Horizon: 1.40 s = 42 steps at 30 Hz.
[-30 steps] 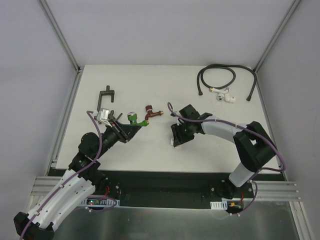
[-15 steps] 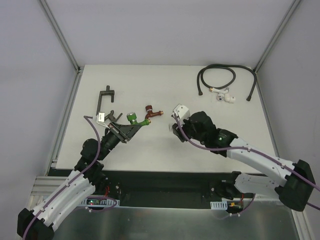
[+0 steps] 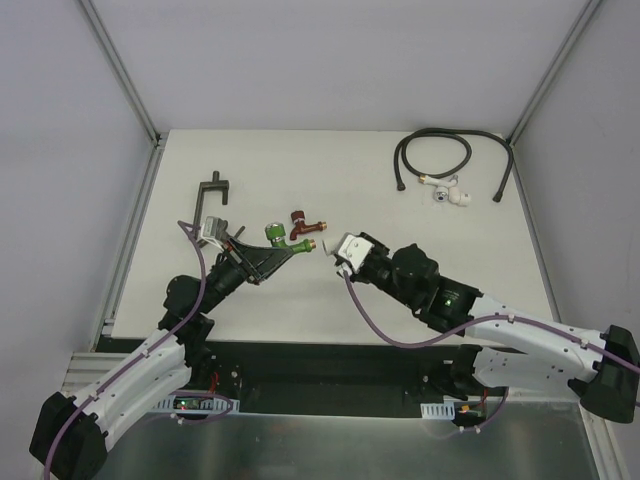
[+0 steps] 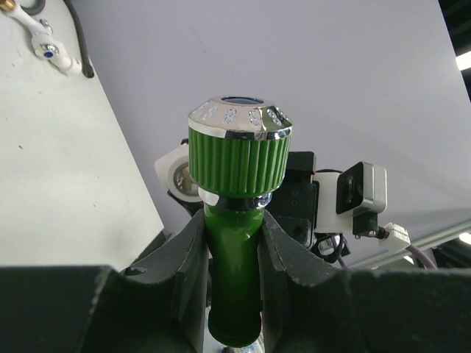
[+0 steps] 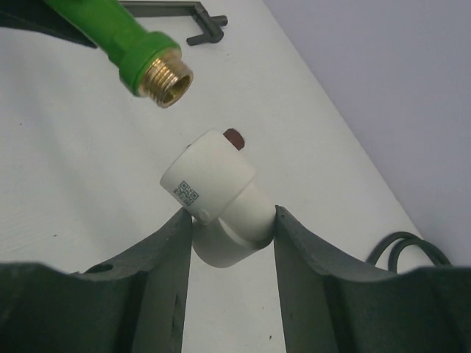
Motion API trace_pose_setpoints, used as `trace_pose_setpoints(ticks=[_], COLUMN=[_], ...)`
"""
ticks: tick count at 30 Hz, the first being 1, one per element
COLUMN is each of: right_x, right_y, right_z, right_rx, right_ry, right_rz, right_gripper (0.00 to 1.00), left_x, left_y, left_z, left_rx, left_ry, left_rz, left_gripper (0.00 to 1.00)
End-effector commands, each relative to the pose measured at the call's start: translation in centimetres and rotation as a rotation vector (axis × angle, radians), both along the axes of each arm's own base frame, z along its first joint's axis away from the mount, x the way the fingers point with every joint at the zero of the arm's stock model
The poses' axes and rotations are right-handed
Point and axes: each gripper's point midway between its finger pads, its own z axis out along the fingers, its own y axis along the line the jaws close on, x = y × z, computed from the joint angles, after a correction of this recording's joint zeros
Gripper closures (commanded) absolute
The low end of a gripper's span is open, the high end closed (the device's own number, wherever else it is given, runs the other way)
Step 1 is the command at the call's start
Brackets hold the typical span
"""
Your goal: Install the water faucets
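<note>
The left gripper (image 4: 234, 228) is clamped on the neck of the green faucet (image 4: 237, 151). The faucet's lower end shows whole just above the bottom edge of the left wrist view. Seen from the right wrist, its brass-coloured threaded end hangs just apart from a white fitting (image 5: 210, 180), which the right gripper (image 5: 229, 220) pinches at its base. The red faucet (image 3: 298, 220) lies on the table (image 3: 330, 160) just beyond them; from the right wrist only a dark red tip shows behind the fitting. Farther out lie a dark metal bracket (image 3: 212, 195) and a black hose (image 3: 432, 155), whose end fittings are too small to make out
</note>
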Motion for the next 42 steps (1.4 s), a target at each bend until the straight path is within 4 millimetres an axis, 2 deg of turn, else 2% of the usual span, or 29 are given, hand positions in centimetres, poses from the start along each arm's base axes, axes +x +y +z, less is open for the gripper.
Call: trace_pose_setpoints(ticks=[1, 6, 16, 30, 42], right_x=[0.3, 0.0, -0.9, -1.3, -1.2], right_y=[0.0, 0.0, 1.3, 2.7, 3.0], right_z=[8.3, 10.1, 10.8, 9.9, 9.1], right_rx=[0.158, 0.203, 0.203, 0.161, 0.118], right_ry=[-0.202, -0.253, -0.278, -0.282, -0.288], right_rz=[-0.013, -0.024, 0.014, 0.031, 0.022], right_gripper=[0.98, 0.98, 0.98, 0.98, 0.98], left_x=[-1.9, -1.9, -2.1, -2.3, -2.4], left_y=[0.3, 0.4, 0.5, 0.6, 0.7], left_z=[4.6, 5.0, 5.9, 6.5, 6.8], left_rx=[-0.097, -0.106, -0.121, -0.136, -0.143], left_ry=[-0.117, -0.117, -0.129, -0.148, -0.157], left_rz=[-0.066, -0.059, -0.062, -0.064, -0.067], left_gripper=[1.0, 1.0, 1.0, 1.0, 1.0])
